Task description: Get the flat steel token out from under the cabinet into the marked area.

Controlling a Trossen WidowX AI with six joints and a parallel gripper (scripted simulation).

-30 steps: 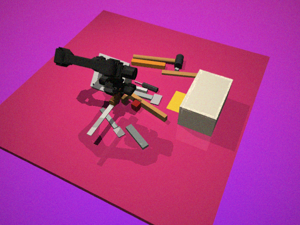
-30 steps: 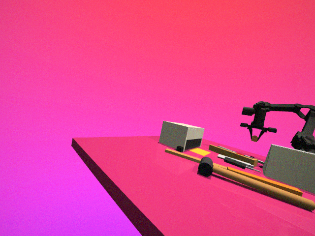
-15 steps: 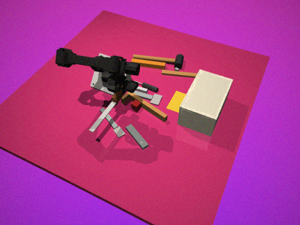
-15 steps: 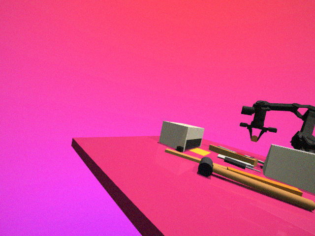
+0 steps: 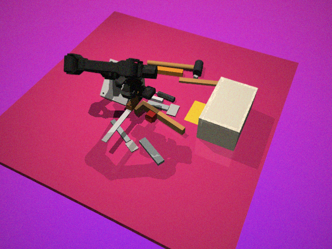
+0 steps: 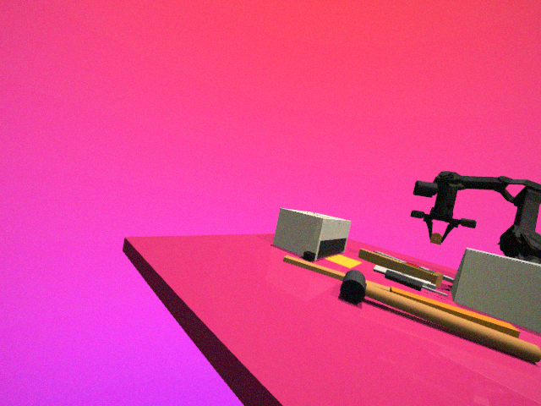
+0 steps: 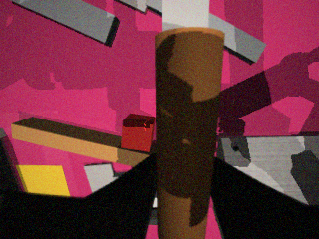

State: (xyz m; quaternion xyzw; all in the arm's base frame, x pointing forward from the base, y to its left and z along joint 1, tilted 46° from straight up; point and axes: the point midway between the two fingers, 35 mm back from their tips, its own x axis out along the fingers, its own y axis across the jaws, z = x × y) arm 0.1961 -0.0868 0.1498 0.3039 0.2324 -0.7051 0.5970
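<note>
My gripper point(image 5: 134, 100) point(image 6: 435, 238) point(image 7: 181, 160) is shut on the brown wooden handle of a tool and holds it above the table. The tool's long flat pale blade point(image 5: 116, 125) point(image 7: 185, 12) points away from the cabinet, toward the front left in the top view. The pale cabinet point(image 5: 227, 104) point(image 6: 297, 232) stands at the right in the top view; its dark low opening point(image 6: 331, 247) faces the yellow marked area point(image 5: 193, 112) point(image 6: 343, 260) point(image 7: 44, 180). The steel token is not visible in any view.
Below or near the tool are a red block point(image 5: 151, 116) point(image 7: 137, 135), an angled wooden piece point(image 5: 171, 122), a grey bar point(image 5: 151, 151) and a flat-headed metal piece point(image 5: 131, 146). A mallet point(image 5: 198, 67) point(image 6: 352, 286), an orange bar point(image 5: 170, 71) and a wooden stick point(image 5: 198, 81) lie farther back.
</note>
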